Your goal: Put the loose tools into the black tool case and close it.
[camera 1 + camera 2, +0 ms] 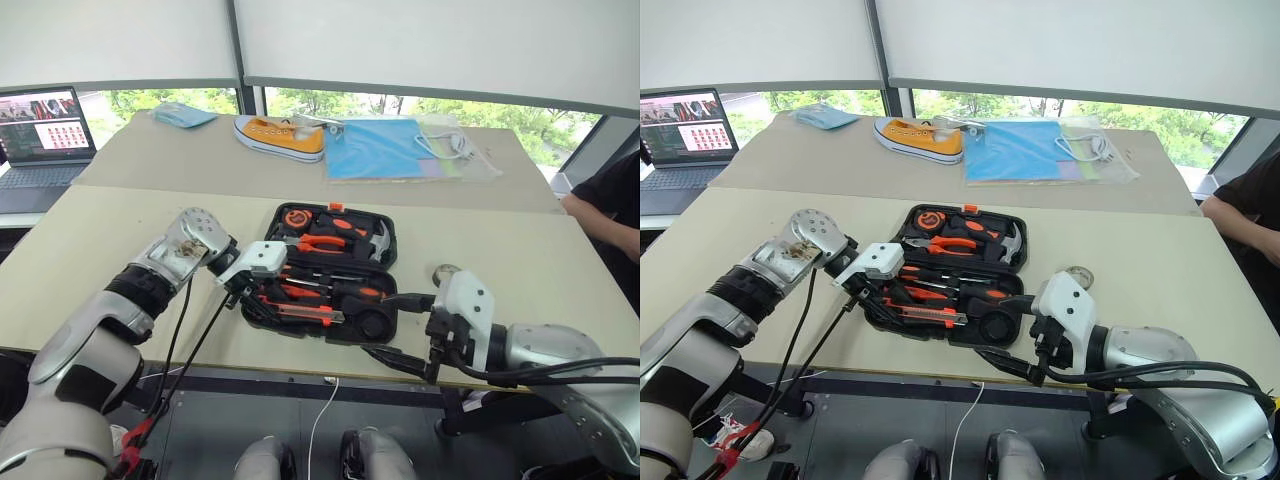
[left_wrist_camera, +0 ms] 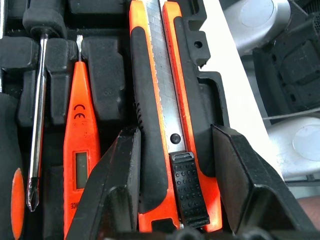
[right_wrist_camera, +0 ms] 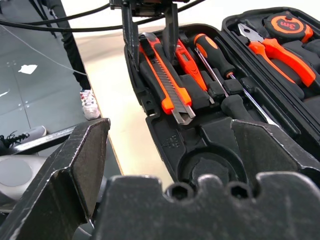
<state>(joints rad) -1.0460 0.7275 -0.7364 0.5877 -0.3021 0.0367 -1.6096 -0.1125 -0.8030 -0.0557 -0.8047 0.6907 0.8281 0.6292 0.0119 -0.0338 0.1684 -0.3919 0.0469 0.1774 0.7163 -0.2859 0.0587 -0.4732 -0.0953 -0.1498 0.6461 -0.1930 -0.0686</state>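
Observation:
The black tool case (image 1: pixel 385 218) lies open on the table. In its near half rest the utility knife (image 2: pixel 165 125), the slim tester screwdriver (image 2: pixel 80 150), a screwdriver (image 3: pixel 210 47) and a dark tape roll (image 3: pixel 210 172) in a round recess. My left gripper (image 2: pixel 175 131) points down over the case's left end. Its fingers (image 2: pixel 120 190) stand open on either side of the knife's slider end, and the knife sits in its recess. At the case's near right corner my right gripper (image 1: pixel 397 330) is wide open, with nothing between its fingers.
The far half of the case holds orange pliers (image 1: pixel 325 243), a hammer (image 1: pixel 378 240) and a tape measure (image 1: pixel 297 217). A laptop (image 1: pixel 40 130) stands far left; a yellow shoe (image 1: pixel 280 137) and blue sheet (image 1: pixel 385 148) lie behind. A person (image 1: pixel 610 210) sits at the right.

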